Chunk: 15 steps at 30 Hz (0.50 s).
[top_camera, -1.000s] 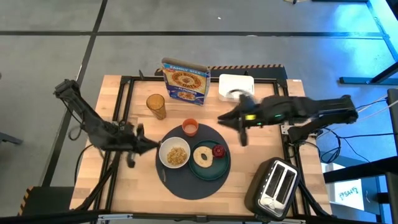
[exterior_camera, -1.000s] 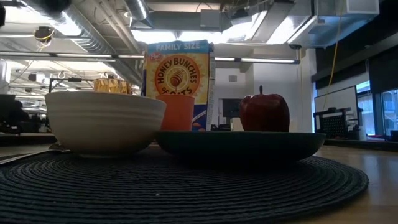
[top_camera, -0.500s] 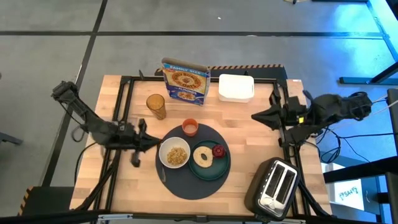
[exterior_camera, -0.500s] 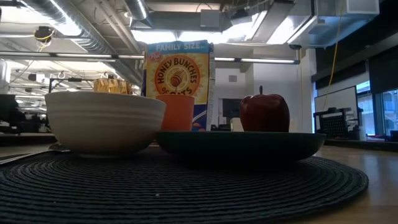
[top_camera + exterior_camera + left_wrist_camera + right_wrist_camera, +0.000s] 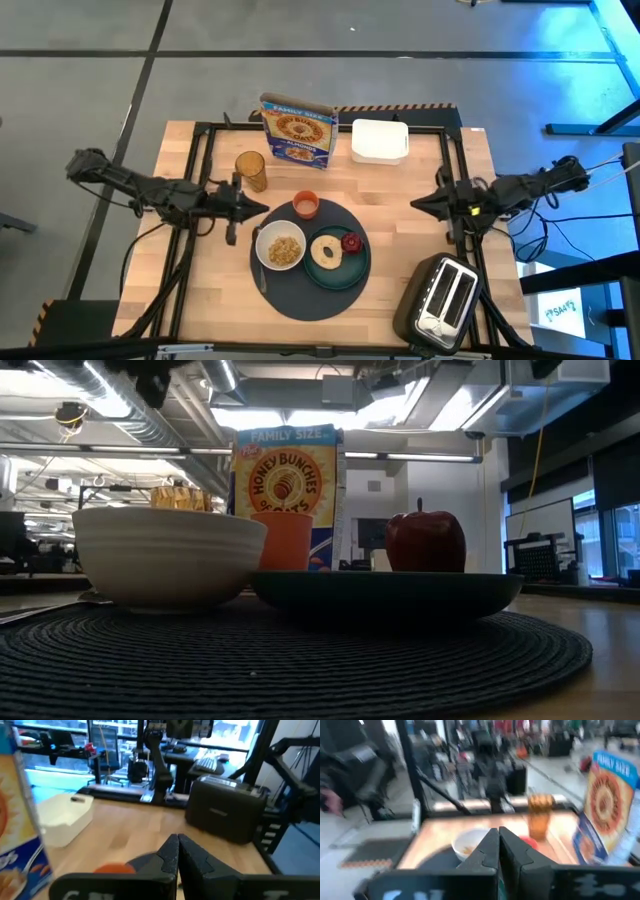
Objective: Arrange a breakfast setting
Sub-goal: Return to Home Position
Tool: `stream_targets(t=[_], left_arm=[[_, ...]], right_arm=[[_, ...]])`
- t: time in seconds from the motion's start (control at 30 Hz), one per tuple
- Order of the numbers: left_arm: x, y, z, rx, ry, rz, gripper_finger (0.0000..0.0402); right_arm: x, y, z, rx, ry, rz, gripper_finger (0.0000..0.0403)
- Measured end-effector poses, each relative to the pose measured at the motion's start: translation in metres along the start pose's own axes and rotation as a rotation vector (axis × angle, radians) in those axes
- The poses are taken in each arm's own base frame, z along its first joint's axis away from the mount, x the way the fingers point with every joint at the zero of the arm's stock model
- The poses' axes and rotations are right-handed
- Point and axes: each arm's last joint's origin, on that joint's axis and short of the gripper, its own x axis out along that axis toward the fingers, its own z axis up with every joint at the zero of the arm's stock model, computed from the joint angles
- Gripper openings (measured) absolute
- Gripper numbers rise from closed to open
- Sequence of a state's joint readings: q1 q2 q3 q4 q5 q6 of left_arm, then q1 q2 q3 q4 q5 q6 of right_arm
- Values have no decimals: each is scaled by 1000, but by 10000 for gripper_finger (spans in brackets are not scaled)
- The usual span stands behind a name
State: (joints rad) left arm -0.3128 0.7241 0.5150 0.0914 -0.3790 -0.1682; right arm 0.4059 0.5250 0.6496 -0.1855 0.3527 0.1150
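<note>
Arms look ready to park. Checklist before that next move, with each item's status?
1. Left gripper shut, empty, beside the orange cup: ok.
2. Right gripper shut, empty, right of the setting: ok.
3. White bowl and teal plate on the placemat: ok.
4. Bagel and red fruit on the teal plate: ok.
5. The orange cup upright at the placemat's far edge: ok.
6. Spoon, exact lie beside the bowl: cannot tell.

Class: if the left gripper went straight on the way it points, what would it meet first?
Probably the small orange cup: the shut left gripper points at it from close by. Its height is unclear, so it might pass above.
</note>
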Motion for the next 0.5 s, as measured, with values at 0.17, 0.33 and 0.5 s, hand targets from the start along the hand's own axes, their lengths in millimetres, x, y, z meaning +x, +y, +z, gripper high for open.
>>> stream_targets(t=[0.17,0.33,0.5], left_arm=[[-20,15,-34,-28,-1,3,0],[-34,24,-61,-18,-12,-20,0],[-44,32,-80,18,-53,-15,0]], right_arm=[[-13,-8,-23,-3,-34,0,0],[-19,-12,-41,4,-49,-9,0],[-22,-16,-60,4,-69,-23,0]])
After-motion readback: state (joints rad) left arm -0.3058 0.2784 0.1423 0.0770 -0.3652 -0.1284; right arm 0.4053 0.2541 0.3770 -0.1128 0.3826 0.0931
